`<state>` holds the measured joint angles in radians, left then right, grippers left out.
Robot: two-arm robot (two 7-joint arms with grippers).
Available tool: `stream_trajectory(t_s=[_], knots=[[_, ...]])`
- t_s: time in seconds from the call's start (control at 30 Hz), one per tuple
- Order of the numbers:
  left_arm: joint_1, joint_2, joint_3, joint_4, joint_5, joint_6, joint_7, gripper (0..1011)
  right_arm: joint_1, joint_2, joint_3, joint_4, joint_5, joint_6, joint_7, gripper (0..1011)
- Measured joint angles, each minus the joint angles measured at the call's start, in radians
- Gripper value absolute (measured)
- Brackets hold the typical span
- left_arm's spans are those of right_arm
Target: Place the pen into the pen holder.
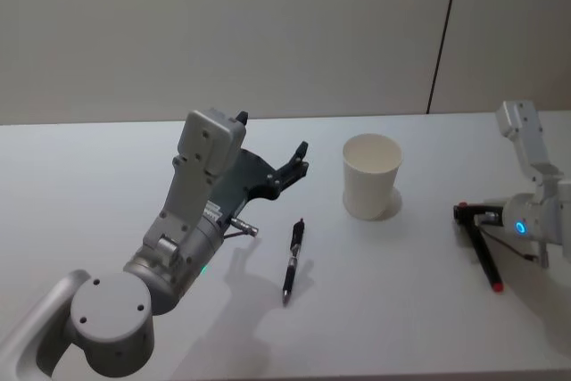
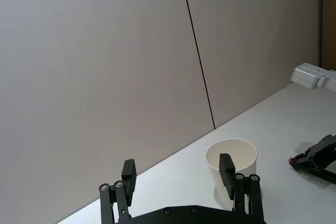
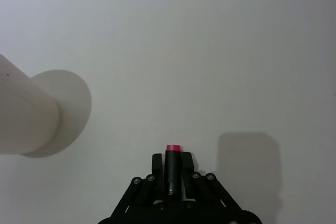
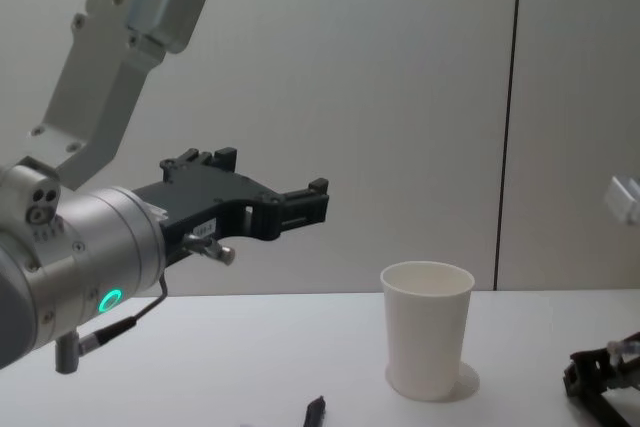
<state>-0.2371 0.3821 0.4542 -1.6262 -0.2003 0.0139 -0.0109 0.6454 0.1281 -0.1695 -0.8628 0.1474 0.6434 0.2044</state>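
Out in the middle of the white tabletop [image 1: 401, 327] the black pen [image 1: 292, 260] is lying flat, lengthwise toward the robot, touching nothing. The pen holder [image 1: 370, 180], a plain white paper cup, stands upright further back and a bit to the right of the pen, clearly apart from it. Between the two it's just bare surface, same as in front of the pen, so plenty of room on all sides.

The left tool [image 2: 177, 169] hangs in the air above the tabletop, back and left of the pen, fingers spread wide and aimed roughly toward the cup, gripping nothing. A green ring light [image 4: 110, 299] glows on its wrist.

The right tool [image 3: 172, 160] sits low over at the right side, well apart from the cup, fingers pressed together on a black pink-tipped stick [image 1: 482, 256].

The tabletop's far edge runs into a plain wall [image 1: 223, 33] not far behind the cup, and a dark vertical seam [image 1: 443, 33] runs down that wall.

For writing, there's a small white label [image 4: 205, 230] on the left tool's body, but the print is too tiny to read.
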Motion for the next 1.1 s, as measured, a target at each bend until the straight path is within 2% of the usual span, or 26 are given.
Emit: stream_trajectory(t_s=[0.07, 0.1, 0.4, 0.6, 1.1], knots=[[0.0, 0.0, 0.0, 0.0, 0.0, 0.0, 0.0, 1004, 0.001, 0.0, 0.0, 0.004, -0.001, -0.003, 0.005, 224], [0.0, 0.0, 0.0, 0.0, 0.0, 0.0, 0.0, 1004, 0.001, 0.0, 0.0, 0.007, -0.002, -0.006, 0.009, 169], [0.0, 0.0, 0.0, 0.0, 0.0, 0.0, 0.0, 1004, 0.0, 0.003, 0.0, 0.016, -0.004, -0.027, 0.028, 159], [0.0, 0.0, 0.0, 0.0, 0.0, 0.0, 0.0, 1004, -0.014, 0.007, 0.003, -0.005, -0.003, -0.058, 0.035, 159], [0.0, 0.0, 0.0, 0.0, 0.0, 0.0, 0.0, 1004, -0.089, 0.025, 0.015, -0.15, 0.009, -0.177, 0.029, 159]])
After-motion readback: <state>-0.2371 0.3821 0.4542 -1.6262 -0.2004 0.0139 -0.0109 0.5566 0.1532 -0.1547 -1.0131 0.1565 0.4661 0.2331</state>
